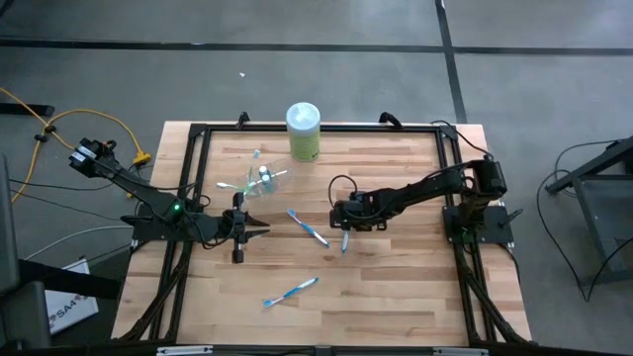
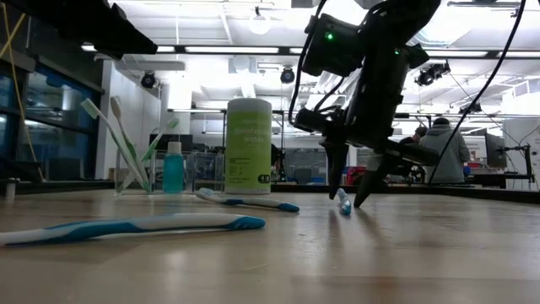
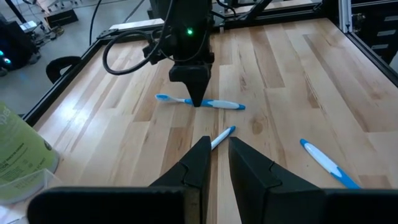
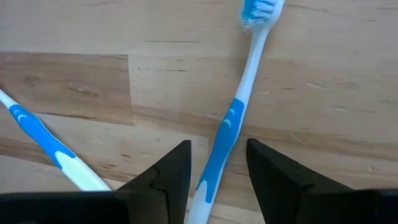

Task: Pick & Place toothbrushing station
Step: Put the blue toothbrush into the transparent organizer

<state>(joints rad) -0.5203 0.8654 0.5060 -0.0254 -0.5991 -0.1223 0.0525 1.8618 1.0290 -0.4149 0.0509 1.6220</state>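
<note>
- The right gripper hangs over the middle of the wooden table, fingers spread and pointing down, astride a slim white toothbrush with a blue grip. The handle lies between the two fingers in the right wrist view; I cannot tell whether they touch it, and nothing is clamped.
- This brush looks light, stiff and smooth. Lying flat on the wood it offers little height to pinch, so it may skid or roll as the fingers close. The blue grip near mid-handle seems the best place to take hold, clear of the bristles.
- The left gripper waits towards the table's left edge, its fingers slightly apart, holding nothing.
- The small clear cup stands near the far edge, left of centre, beside a tall pale-green wipes canister. It looks thin and light and could tip if a brush is dropped in hard.
- Counted: three toothbrushes on the bare wood, namely the one under the right gripper, a second toothbrush just to its left, and a third toothbrush nearer the front edge. About three green-accented brushes stand in the cup, though the exact count is hard to tell. One cup, one canister.
</note>
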